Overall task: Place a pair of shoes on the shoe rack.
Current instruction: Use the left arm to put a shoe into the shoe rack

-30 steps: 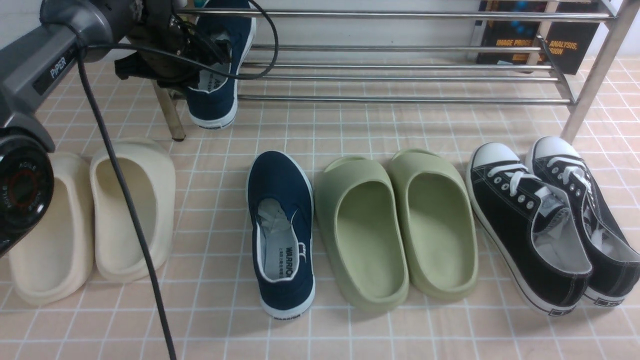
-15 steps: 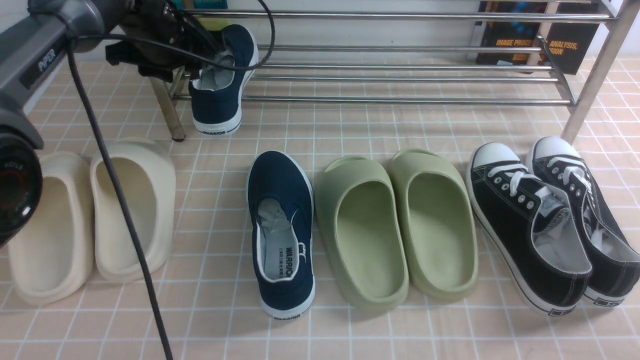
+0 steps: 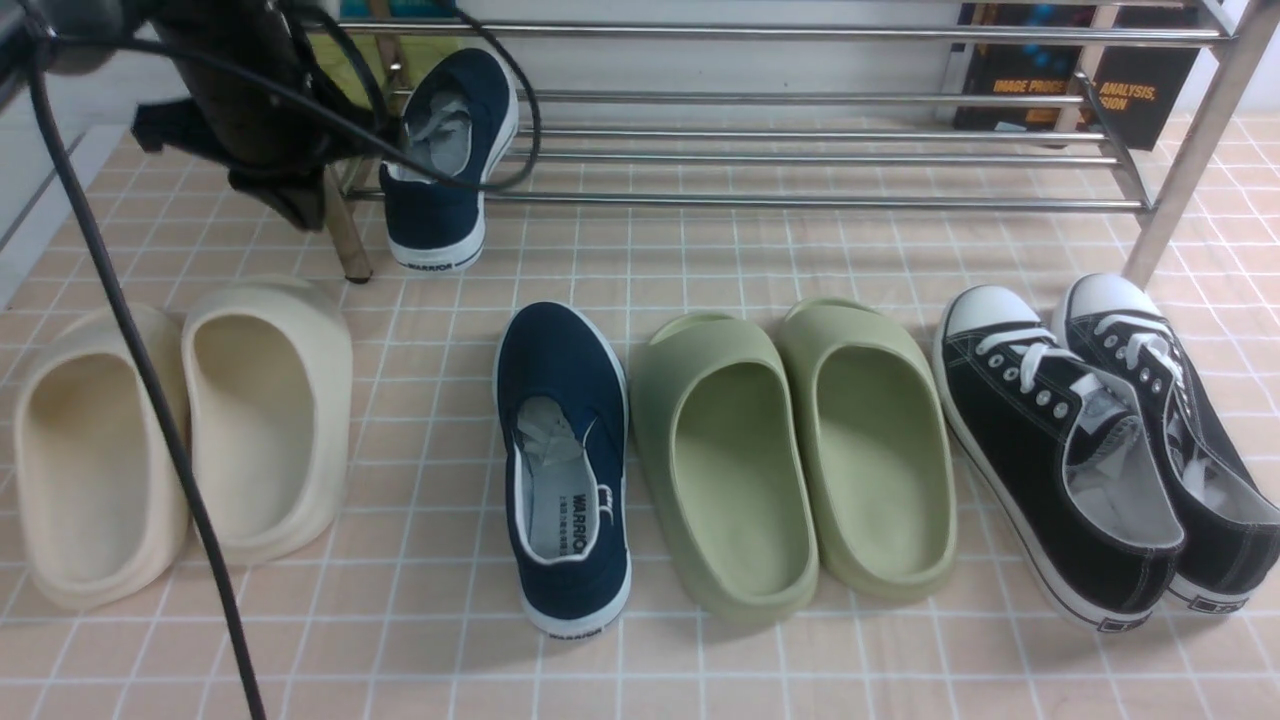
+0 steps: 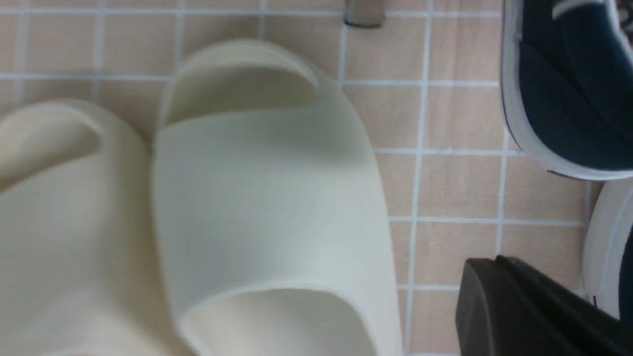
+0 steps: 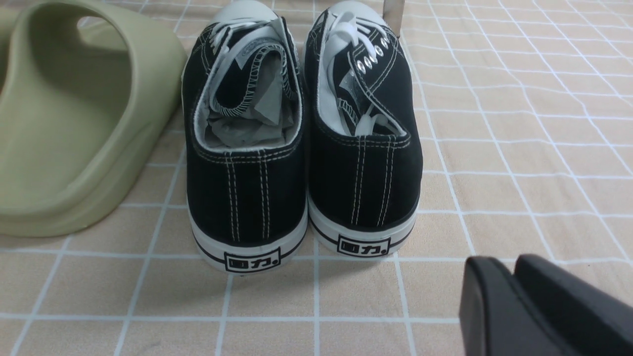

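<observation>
Overhanging the near left edge of the shoe rack (image 3: 800,200), one navy shoe (image 3: 445,190) is seen; left claw (image 4: 494,277) is pressed together, right claw (image 5: 512,282) is slightly open

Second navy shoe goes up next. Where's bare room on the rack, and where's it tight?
Lower shelf is bare from the navy shoe at its left end across to the right post. The floor row is tight: the other navy shoe lies close beside the green slides. Bare tile separates it from the cream slides.
</observation>
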Controlling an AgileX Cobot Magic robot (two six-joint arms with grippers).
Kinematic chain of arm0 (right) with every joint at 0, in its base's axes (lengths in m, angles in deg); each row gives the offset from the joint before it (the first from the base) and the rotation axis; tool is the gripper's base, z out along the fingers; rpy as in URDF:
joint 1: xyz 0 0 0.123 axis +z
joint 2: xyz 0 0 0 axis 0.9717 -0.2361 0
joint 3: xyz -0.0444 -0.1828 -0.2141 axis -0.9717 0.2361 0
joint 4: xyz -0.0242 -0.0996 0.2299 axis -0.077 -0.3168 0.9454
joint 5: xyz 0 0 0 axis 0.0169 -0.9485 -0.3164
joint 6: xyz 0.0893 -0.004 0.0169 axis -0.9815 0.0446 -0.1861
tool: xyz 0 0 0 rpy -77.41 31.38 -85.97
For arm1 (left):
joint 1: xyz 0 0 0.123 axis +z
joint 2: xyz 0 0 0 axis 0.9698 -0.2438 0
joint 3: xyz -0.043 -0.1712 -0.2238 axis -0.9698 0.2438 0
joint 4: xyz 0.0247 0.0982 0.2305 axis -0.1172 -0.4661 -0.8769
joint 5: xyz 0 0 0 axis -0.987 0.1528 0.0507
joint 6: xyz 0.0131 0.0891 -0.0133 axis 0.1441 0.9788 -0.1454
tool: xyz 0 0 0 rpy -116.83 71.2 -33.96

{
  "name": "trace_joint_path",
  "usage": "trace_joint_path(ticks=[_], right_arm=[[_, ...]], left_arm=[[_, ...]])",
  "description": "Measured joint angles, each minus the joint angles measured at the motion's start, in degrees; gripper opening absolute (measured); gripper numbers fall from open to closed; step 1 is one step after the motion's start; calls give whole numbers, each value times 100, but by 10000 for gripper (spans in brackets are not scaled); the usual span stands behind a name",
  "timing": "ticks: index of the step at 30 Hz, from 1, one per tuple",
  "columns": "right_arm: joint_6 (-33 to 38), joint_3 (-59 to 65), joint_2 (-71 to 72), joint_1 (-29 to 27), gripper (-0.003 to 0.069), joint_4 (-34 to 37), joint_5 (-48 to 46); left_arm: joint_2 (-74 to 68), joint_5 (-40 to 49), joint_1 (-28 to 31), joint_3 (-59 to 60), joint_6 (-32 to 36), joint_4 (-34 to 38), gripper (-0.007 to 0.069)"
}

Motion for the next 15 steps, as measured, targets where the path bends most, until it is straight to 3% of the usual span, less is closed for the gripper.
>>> trace_joint_path(ticks=[8, 15], right_arm=[[0, 0, 0, 0, 97, 0, 0], [0, 0, 0, 0, 106, 0, 0]], left_arm=[[-137, -1819, 0, 893, 18, 380, 2], [-174, -2413, 0, 904, -101, 405, 2]])
